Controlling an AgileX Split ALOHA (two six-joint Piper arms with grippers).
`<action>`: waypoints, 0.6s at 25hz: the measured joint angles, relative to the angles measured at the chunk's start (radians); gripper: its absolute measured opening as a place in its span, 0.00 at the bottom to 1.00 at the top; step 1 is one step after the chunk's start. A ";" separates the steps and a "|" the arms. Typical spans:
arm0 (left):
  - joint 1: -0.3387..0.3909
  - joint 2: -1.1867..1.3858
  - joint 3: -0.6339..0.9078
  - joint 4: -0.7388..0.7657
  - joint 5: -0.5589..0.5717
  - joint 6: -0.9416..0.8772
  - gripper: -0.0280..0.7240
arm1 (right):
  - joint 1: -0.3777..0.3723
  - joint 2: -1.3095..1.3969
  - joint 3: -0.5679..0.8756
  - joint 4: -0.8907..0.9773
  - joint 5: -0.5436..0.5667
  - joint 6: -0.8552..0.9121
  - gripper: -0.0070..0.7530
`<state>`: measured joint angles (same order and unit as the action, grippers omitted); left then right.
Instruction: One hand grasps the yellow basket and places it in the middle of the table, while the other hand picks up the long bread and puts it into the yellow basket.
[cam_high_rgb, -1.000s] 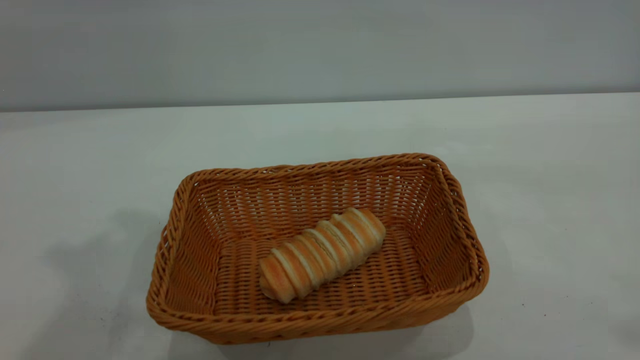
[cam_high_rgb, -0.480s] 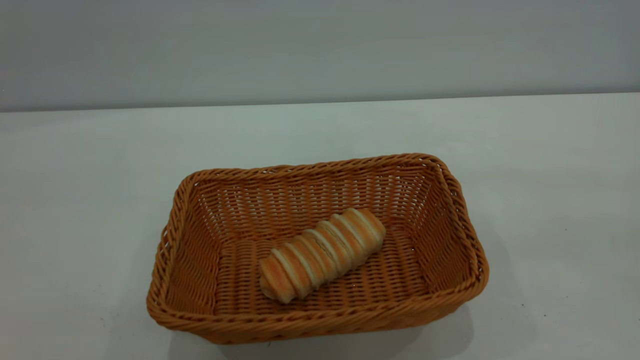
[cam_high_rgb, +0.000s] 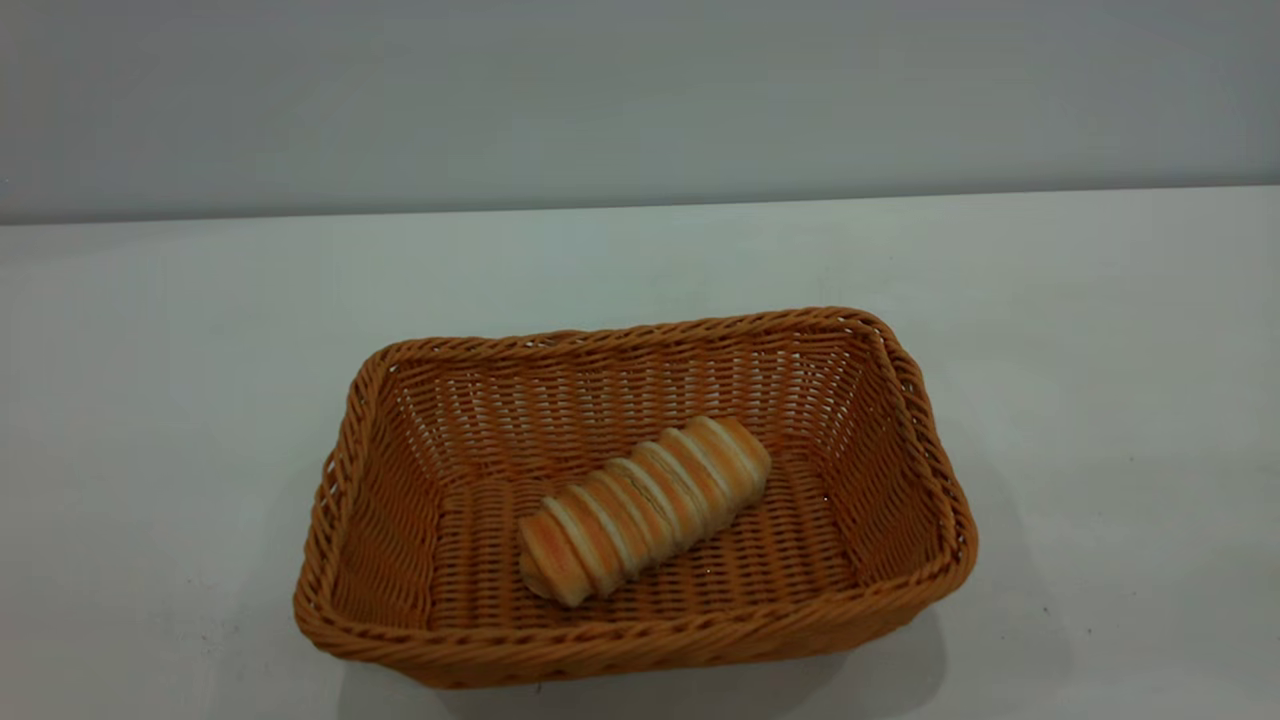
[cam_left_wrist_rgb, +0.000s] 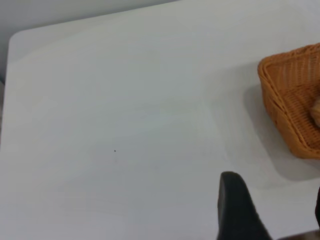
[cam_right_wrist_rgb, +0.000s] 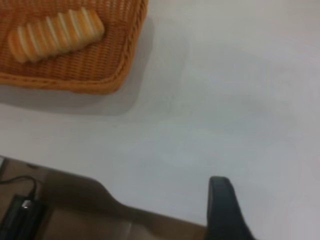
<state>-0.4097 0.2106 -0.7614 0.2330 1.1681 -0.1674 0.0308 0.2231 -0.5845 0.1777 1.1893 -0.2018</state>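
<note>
Neither arm appeared in the exterior view. Each wrist view caught only part of its own gripper at the frame edge: the left gripper (cam_left_wrist_rgb: 272, 210) showed one black angular finger (cam_left_wrist_rgb: 235, 205) and a sliver of the other at the border, the two standing apart with bare tabletop between them and nothing held. Of the right gripper (cam_right_wrist_rgb: 225, 210) only a single black finger (cam_right_wrist_rgb: 222, 207) was visible, so whether it was apart or closed could not be told.

The large rectangular orange-tan woven basket (cam_high_rgb: 900, 420) was cut off in both wrist views, showing only a corner (cam_left_wrist_rgb: 280, 100) in the left one and a rim section (cam_right_wrist_rgb: 125, 65) in the right one. In the right wrist view the edge of the plain white table (cam_high_rgb: 200, 350) ran past, with a brownish floor and a small black device with a cable (cam_right_wrist_rgb: 20, 212) beyond it, too dim to identify.

The basket sat on the table near its middle, slightly toward the camera. The small oblong bread roll with orange-brown and cream stripes (cam_high_rgb: 645, 508) lay diagonally on the basket's woven floor, free of both grippers. A few dark specks (cam_left_wrist_rgb: 114, 150) marked the tabletop. Both grippers hung off to the sides, well apart from the basket.
</note>
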 joint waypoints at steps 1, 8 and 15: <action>0.000 -0.032 0.022 -0.007 0.000 0.000 0.62 | 0.000 -0.017 0.011 -0.015 -0.001 -0.004 0.66; 0.000 -0.155 0.167 -0.059 -0.001 -0.003 0.62 | 0.000 -0.102 0.085 -0.084 -0.009 -0.004 0.66; 0.000 -0.165 0.210 -0.060 -0.006 -0.003 0.62 | 0.000 -0.125 0.105 -0.092 -0.046 0.000 0.66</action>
<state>-0.4097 0.0458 -0.5518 0.1727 1.1621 -0.1705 0.0308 0.0983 -0.4799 0.0857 1.1435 -0.2013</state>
